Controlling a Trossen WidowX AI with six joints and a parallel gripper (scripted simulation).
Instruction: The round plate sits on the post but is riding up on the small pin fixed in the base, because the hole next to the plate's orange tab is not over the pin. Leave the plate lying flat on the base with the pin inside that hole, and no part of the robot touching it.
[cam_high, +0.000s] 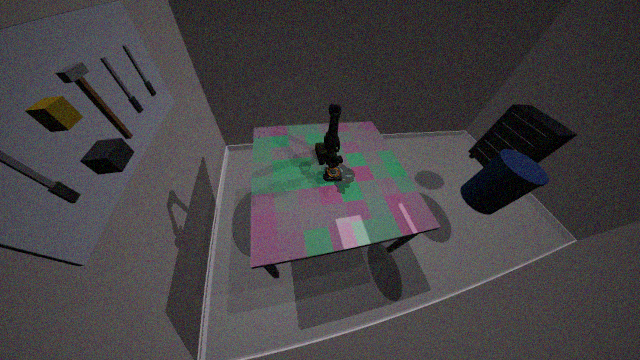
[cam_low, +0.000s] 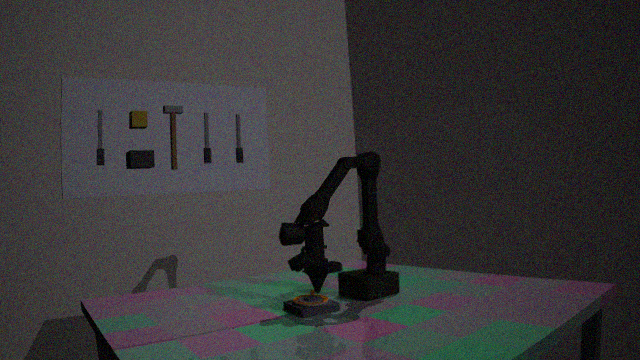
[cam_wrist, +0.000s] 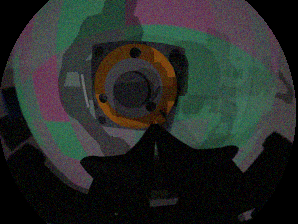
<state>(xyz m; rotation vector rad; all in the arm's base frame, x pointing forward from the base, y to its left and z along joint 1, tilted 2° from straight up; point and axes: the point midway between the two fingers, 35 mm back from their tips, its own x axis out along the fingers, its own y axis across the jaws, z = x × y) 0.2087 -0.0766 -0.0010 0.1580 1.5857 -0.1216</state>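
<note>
Black parallel-jaw gripper (cam_low: 317, 289): pinched together, empty, poised at round orange plate (cam_wrist: 135, 87); you risk jamming it tighter onto the pin

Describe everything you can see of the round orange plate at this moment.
The round plate is an orange ring with small dark holes around its face, sitting around a grey central post on a dark square base on the checkered table. Its tab and the pin are too dim to pick out. The shut gripper points down at its near rim; contact cannot be told.
</note>
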